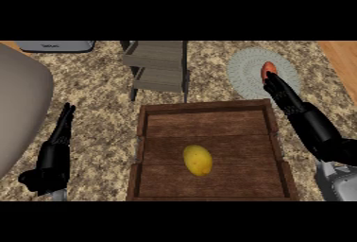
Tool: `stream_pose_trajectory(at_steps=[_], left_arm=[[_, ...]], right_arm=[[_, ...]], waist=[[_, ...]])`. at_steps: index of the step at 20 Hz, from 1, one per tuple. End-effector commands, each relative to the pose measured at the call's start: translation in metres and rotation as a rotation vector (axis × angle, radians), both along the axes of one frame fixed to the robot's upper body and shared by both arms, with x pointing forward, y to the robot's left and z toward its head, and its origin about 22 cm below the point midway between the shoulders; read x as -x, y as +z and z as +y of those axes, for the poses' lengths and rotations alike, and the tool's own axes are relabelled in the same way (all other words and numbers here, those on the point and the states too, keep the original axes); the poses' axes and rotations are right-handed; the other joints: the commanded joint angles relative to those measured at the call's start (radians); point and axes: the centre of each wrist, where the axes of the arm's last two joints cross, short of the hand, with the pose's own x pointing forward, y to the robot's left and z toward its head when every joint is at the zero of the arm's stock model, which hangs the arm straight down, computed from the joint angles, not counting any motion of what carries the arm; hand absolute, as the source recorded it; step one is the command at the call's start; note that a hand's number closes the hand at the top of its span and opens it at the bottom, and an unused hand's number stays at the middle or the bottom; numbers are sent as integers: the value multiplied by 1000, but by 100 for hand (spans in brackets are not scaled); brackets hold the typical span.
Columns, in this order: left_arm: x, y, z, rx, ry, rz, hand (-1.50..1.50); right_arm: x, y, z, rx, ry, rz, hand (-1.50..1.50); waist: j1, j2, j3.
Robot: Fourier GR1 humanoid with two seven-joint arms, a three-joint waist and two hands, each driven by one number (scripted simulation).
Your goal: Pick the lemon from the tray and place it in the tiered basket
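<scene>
Your right hand (307, 120) is stretched out with fingers straight and open, tips at a small orange-red thing (267, 68) on a round pale plate (244, 71). The lemon (197, 160) lies to that hand's left, nearer you, mid wooden tray (202, 106). The tiered basket (159, 64) stands left of those fingertips, past the tray, and your left hand (54, 156) rests open, fingers up, lemon on its right.
</scene>
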Motion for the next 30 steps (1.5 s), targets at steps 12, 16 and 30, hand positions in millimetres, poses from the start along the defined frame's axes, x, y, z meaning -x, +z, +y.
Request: stream_pose_trajectory(at_steps=[12,16,30], left_arm=[[9,-15,69,28,-62,473,0],[18,-22,77,18,-79,501,0],[5,-24,98,32,-97,517,0]], right_arm=[[32,-74,66,-20,-42,251,-150],[15,-53,29,555,-44,251,-150],[-36,53,150,926,277,506,-150]], waist=[[-11,11,15],[14,6,5],[15,17,17]])
